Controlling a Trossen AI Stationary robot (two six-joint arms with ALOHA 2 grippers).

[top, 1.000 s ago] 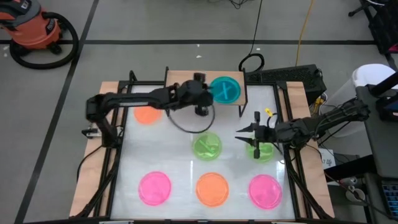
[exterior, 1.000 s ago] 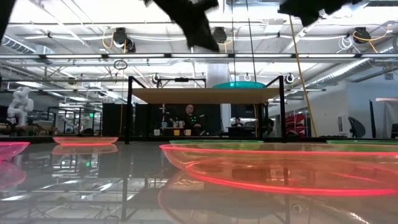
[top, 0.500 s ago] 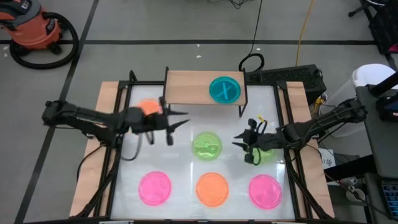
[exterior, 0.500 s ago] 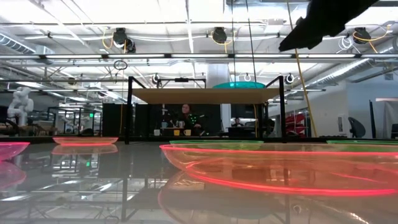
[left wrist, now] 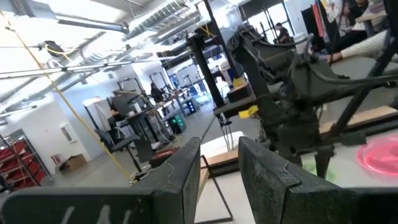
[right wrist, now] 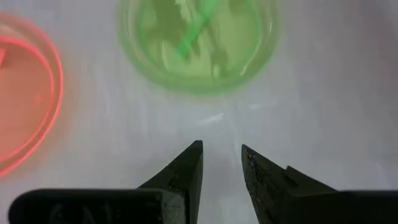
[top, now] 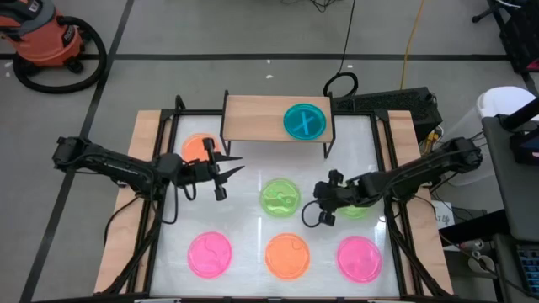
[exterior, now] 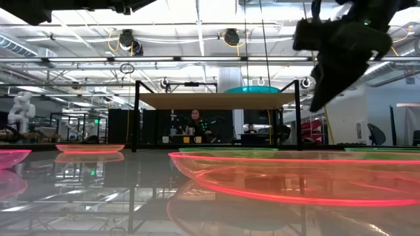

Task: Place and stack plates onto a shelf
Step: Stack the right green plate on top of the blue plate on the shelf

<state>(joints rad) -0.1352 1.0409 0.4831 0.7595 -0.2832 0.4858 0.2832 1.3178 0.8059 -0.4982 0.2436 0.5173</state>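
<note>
We see the right gripper with jaws slightly parted and empty, pointing down at the table between the two green plates, its arm reaching in from the right. The left gripper, jaws spread and holding nothing, hangs level beside the orange plate. A teal plate rests on the shelf; three more plates lie along the near edge.

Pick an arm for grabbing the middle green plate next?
Right. The right gripper hangs open beside the middle green plate, pointing down at it. The left gripper sits nearer the orange plate.
</note>
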